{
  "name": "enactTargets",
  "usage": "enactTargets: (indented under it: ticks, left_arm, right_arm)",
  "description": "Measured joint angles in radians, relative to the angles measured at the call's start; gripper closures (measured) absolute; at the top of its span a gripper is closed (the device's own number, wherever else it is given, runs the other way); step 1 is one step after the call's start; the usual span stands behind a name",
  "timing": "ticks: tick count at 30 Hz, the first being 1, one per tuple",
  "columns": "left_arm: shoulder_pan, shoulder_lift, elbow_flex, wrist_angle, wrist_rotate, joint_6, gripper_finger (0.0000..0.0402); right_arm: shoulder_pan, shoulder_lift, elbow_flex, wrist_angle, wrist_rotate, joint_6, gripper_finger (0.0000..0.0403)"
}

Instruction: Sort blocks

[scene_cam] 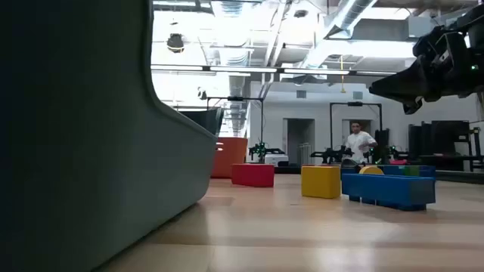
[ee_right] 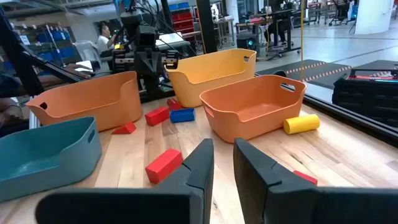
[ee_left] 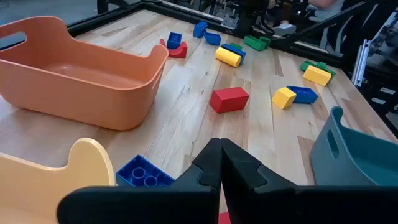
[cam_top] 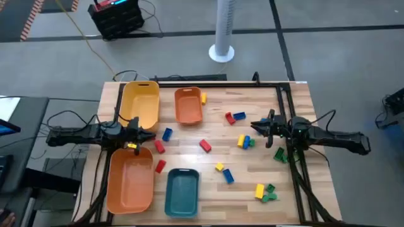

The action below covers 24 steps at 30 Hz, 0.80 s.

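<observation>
From above, the blocks lie scattered on the wooden table among four trays, none inside one. The left gripper hovers between the yellow tray and the large orange tray. Its wrist camera shows its fingers pressed together, empty. The right gripper is slightly parted, empty.

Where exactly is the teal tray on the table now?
In the high view, the teal tray sits at the table's near edge, left of centre, beside the large orange tray, with a red block just above them.
</observation>
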Motion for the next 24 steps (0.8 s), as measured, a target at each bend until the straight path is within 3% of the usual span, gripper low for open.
enactTargets:
  ticks: [24]
  left_arm:
    - [0.000, 0.000, 0.000, 0.000, 0.000, 0.000, 0.0401]
  right_arm:
    - [0.000, 0.000, 0.000, 0.000, 0.000, 0.000, 0.0326]
